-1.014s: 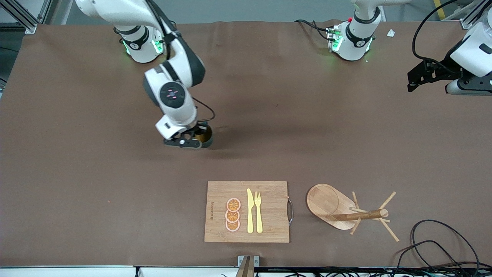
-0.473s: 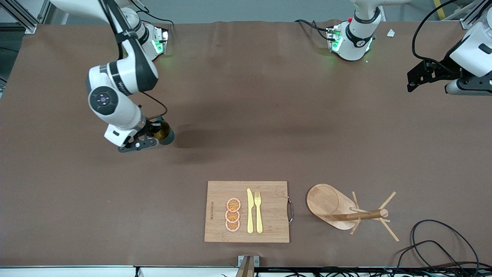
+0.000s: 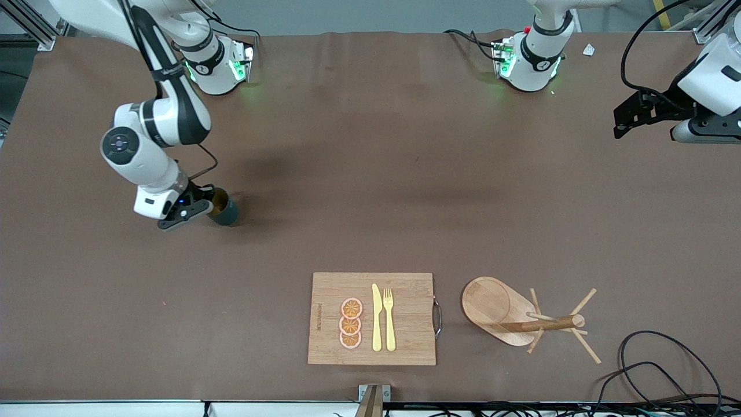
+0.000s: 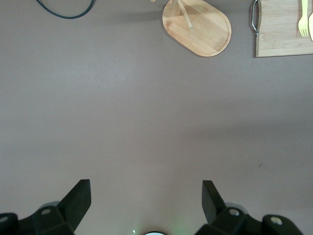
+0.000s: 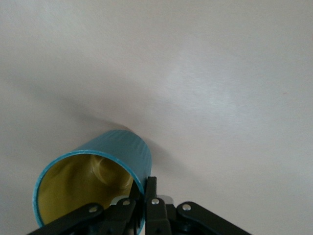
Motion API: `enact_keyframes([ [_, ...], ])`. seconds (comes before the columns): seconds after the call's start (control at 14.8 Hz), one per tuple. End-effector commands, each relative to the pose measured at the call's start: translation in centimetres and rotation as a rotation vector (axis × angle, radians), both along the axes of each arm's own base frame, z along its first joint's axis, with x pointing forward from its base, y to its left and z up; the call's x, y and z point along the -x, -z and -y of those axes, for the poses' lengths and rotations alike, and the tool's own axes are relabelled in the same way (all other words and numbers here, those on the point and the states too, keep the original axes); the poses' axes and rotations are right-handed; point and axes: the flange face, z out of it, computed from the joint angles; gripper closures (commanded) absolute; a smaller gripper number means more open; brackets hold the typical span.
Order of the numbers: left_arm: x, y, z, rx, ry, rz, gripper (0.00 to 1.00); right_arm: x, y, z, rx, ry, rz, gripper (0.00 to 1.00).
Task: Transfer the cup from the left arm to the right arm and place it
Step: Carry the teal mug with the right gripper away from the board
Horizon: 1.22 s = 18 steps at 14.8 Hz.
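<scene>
My right gripper: it is shut tight on the rim of the cup, over the bare table toward my right arm's end.
The cup: small and dark teal outside, yellow inside. It is tipped in my grip, with its open mouth facing my right wrist camera. I think it is just above the table, but I cannot tell if its bottom touches.
My fingers on the cup: they pinch the cup's wall at the rim, one finger inside and one outside.
My left gripper: its fingers are spread wide and hold nothing. It waits up in the air near the table edge at my left arm's end.
The table: brown and flat.
The wooden board: it lies near the front camera, well apart from the cup.
On the board: three orange slices in a row, then a yellow knife and a yellow fork side by side.
The wooden mug rack: it sits just beside the board, toward my left arm's end.
The black cable: it loops on the table near the rack.
</scene>
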Motion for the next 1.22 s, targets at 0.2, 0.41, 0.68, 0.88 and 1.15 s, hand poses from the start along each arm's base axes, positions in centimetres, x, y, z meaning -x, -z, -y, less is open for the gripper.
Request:
enact_keyframes([
  [0.2, -0.1, -0.3, 0.0, 0.009, -0.002, 0.008, 0.00, 0.1, -0.2, 4.2, 0.006, -0.298, -0.005, 1.00],
  [0.41, -0.1, -0.3, 0.0, 0.009, -0.002, 0.008, 0.00, 0.3, 0.3, 5.2, 0.005, -0.435, -0.030, 1.00],
  [0.68, -0.1, -0.3, 0.1, 0.009, 0.001, 0.008, 0.00, 0.5, 0.4, 6.8, 0.007, -0.742, -0.055, 1.00],
  [0.88, 0.0, -0.4, 0.2, 0.009, 0.001, 0.008, 0.00, 0.5, 0.7, 8.3, 0.005, -0.828, -0.060, 1.00],
  [1.15, -0.1, -0.2, 0.1, 0.009, 0.000, 0.005, 0.00, -0.2, 0.7, 8.2, 0.056, -0.944, -0.069, 1.00],
])
